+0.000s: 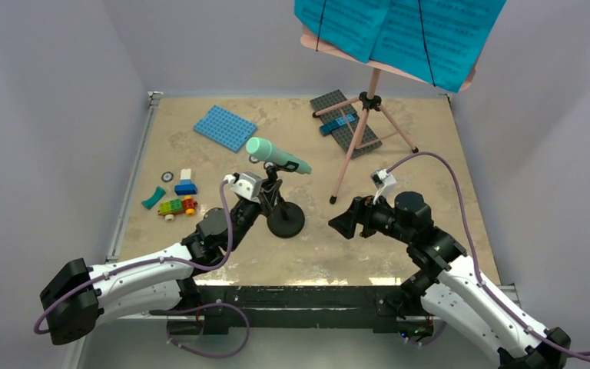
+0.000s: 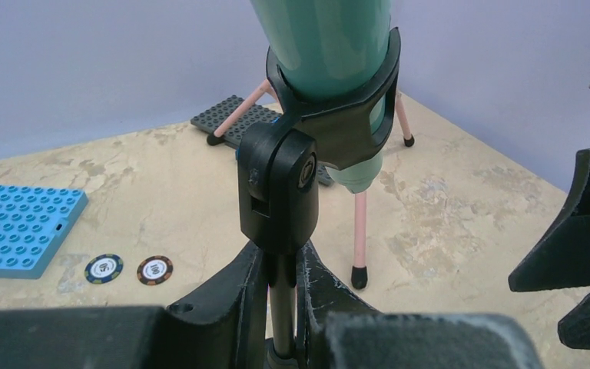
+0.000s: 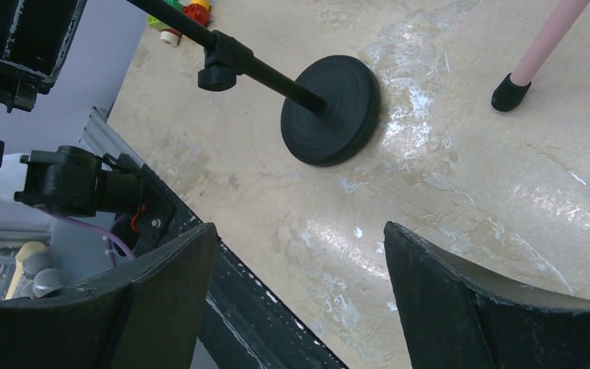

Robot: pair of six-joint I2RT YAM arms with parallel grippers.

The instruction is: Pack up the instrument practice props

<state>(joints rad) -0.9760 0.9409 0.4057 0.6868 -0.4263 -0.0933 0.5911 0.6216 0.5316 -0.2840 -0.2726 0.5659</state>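
Closed hard on the thin pole of the black mic stand (image 2: 276,192), high up: left gripper (image 2: 280,269), fingers pinched together with only the pole between them. Just above those fingers, the stand's hinge block and clip, with the mint-green toy microphone (image 2: 323,46) seated in the clip and tilted. Below the grip, out of the wrist view, the round base, down at the table (image 2: 445,207); flat or tipped, hard to tell. Off to the right of that grip, close but not touching: right gripper (image 3: 299,231), fingers spread wide, holding nothing, the round base just ahead of its tips. Beyond the microphone, one leg of the pink music stand (image 2: 359,231), foot on the table; behind that, the grey baseplate (image 2: 223,119) under the tripod. Off to the left of the grip, two chips (image 2: 104,268), then the blue baseplate (image 2: 15,227). Farthest and highest, seen only from overhead: cyan pages (image 1: 399,31) on the stand's board.

Step in hand, by the look of it: securing the mic stand, with no prop put away as far as can be seen. Next, probably: open the left gripper and let go of the stand.
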